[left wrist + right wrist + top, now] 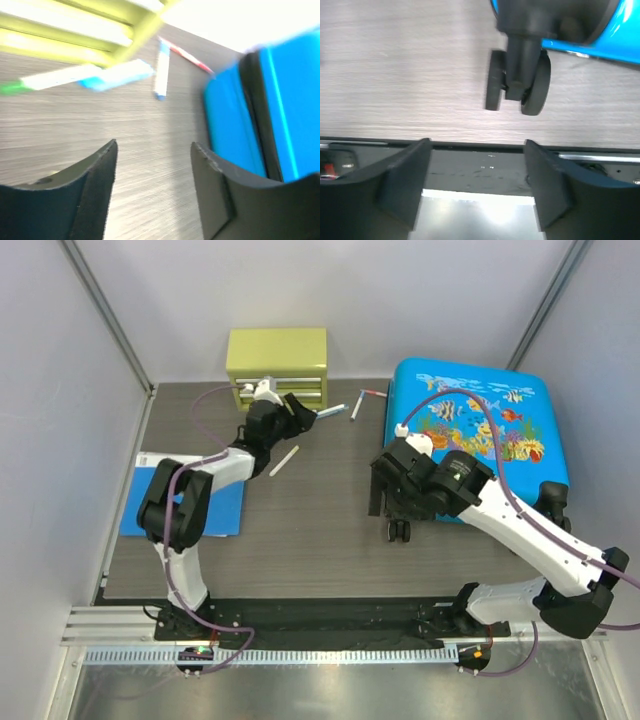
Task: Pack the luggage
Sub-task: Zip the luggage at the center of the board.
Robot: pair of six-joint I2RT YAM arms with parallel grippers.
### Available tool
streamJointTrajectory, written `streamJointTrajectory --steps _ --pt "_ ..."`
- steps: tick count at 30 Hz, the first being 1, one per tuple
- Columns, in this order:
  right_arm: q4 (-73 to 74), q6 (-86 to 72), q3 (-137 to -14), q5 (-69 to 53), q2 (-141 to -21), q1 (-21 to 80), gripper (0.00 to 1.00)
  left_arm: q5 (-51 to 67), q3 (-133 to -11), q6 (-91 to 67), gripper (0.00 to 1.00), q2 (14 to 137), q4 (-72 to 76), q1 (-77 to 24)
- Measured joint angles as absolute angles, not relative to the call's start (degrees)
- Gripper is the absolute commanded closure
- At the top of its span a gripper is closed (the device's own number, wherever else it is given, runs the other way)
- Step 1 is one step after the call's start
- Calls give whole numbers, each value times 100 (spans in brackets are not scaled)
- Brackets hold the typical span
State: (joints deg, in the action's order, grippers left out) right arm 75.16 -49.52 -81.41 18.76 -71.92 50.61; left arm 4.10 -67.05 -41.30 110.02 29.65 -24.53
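Note:
The luggage (470,430) is a bright-blue suitcase with a fish print, lying shut and flat at the right of the table. My right gripper (381,490) hangs open at its near-left corner. In the right wrist view one black caster wheel (517,82) sits just beyond the right gripper (477,144), with nothing between the fingers. My left gripper (303,410) is open in front of the yellow-green drawer box (276,360). In the left wrist view the left gripper (154,146) is empty above bare table, and the luggage (285,110) stands to its right.
A blue-white tube (85,79), a white-blue pen (161,70) and a red-tipped pen (187,52) lie ahead of the left gripper. A white stick (284,461) lies mid-table. A flat blue folder (190,495) lies at the left. A black rail (480,165) runs along the near edge.

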Motion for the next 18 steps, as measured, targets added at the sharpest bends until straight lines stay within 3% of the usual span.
streamJointTrajectory --steps 5,8,18 --pt "7658 -4676 -9209 2123 -7693 4897 2 215 -6705 -3979 35 10254 2091 -2410" --pt "7636 -4392 -9594 2318 -8162 4458 2 222 -6803 -3844 34 9972 1625 -2652" --pt "6740 -3203 -10337 2823 -9067 539 0 631 -7323 -3728 34 9953 152 -3236"
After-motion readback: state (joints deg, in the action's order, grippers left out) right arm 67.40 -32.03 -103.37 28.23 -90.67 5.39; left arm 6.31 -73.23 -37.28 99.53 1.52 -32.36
